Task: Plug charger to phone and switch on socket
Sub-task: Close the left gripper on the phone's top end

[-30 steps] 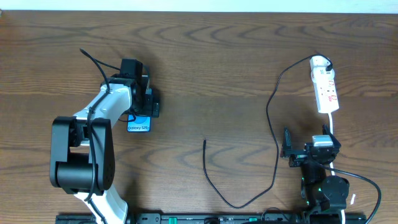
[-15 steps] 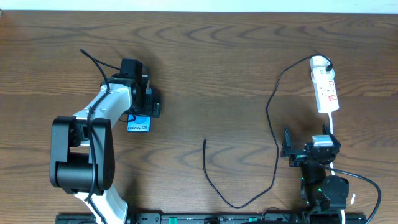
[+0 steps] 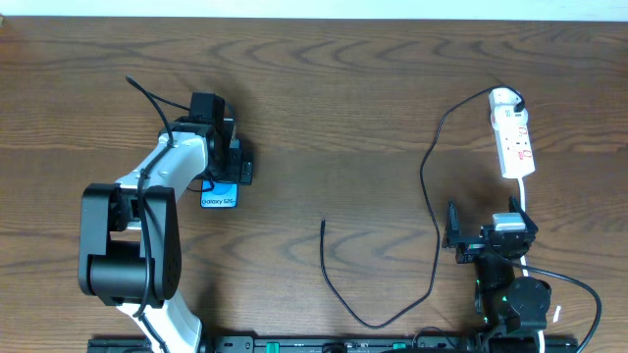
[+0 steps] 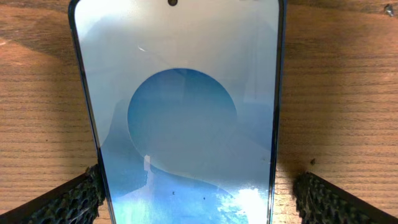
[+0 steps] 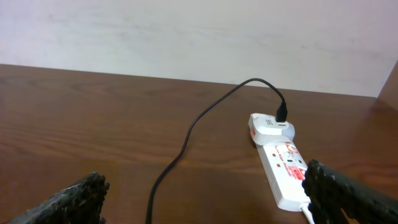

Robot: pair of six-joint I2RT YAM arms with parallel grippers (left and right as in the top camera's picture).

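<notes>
The phone (image 3: 221,195) lies flat on the brown counter (image 3: 343,88), on the left side. Its blue screen faces up, with a big round shape on it. The left claw (image 3: 226,175) is right over the far part of the phone. In the left wrist view the phone (image 4: 186,106) sits between the two black fingers (image 4: 68,199). The left finger looks like it touches the phone's edge. A thin strip of wood shows by the right one, so this claw is apart and not squeezing.

The charger (image 3: 423,176) is a long thin black cable. Its small tip (image 3: 323,224) lies bare on the counter in the middle, well apart from the phone. The cable loops near the front edge, then runs to the far right and goes into a white block at the far end of the socket (image 3: 514,137).

The socket lies on the far right, and its white cord (image 3: 527,196) runs toward the right arm. The right claw (image 3: 491,227) is near the socket's near end, with its fingers (image 5: 68,199) wide apart and holding nothing.
</notes>
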